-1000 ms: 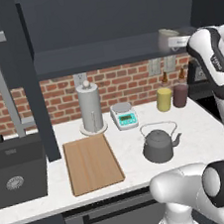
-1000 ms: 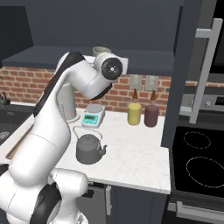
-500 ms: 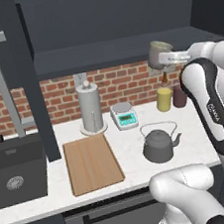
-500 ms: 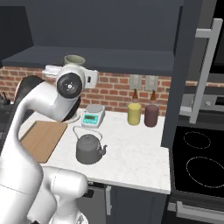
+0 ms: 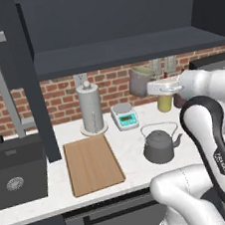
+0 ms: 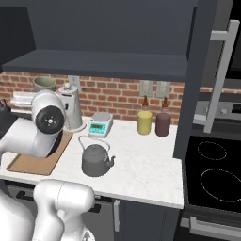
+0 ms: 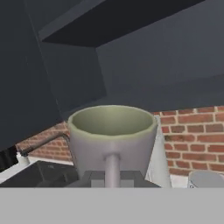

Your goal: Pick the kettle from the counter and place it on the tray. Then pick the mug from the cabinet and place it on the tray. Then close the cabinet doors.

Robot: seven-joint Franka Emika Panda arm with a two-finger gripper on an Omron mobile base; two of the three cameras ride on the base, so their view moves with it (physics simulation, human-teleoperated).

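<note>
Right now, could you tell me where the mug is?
The mug is held in the gripper, in the air above the counter, right of the silver cylinder.

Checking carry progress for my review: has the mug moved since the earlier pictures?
Yes. The mug, held in the gripper, has come down and leftward across the brick wall, from near the cabinet toward the silver cylinder.

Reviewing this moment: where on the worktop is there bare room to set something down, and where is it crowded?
The tray lies bare, bordered by the silver cylinder behind and the kettle beside. Bare counter runs between kettle and cooktop. The back wall is crowded: scale, yellow canister, maroon canister.
</note>
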